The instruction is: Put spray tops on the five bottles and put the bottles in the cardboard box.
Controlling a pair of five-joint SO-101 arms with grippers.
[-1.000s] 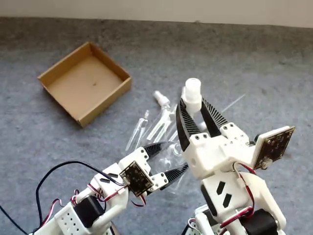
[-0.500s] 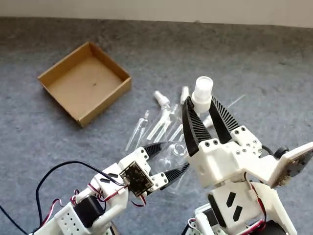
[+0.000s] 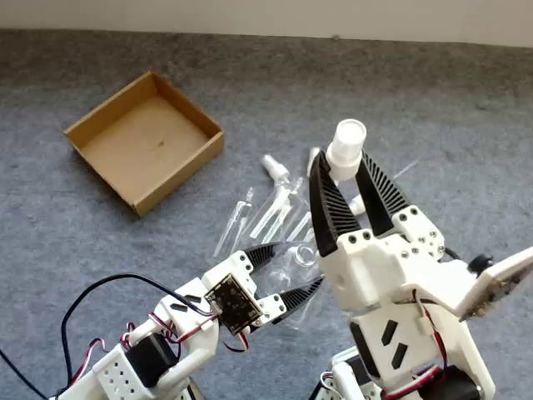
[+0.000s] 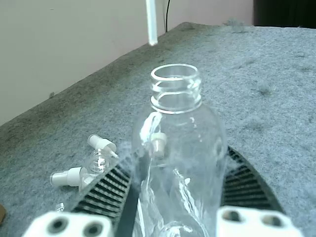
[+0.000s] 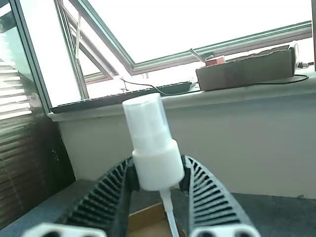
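The right arm's black-ribbed gripper (image 3: pixel 341 163) was raised above the grey carpeted table (image 3: pixel 433 92), its fingers clenched on a white plastic spray top with a cylindrical cap (image 3: pixel 345 150), the cap pointing away from the arm. In the right wrist view, the same gripper (image 5: pixel 157 169) pinched the spray top (image 5: pixel 150 143) by its collar, and a thin white dip tube (image 5: pixel 168 210) hung beneath it. The left arm's gripper (image 3: pixel 293 268) sat low over the table, its fingers grasping a clear plastic bottle (image 4: pixel 177 148) around the body, whose threaded neck was open and bare. A few loose white spray tops (image 3: pixel 275 169) lay scattered on the table between the grippers and the shallow square cardboard box (image 3: pixel 175 185), which stood well apart from them.
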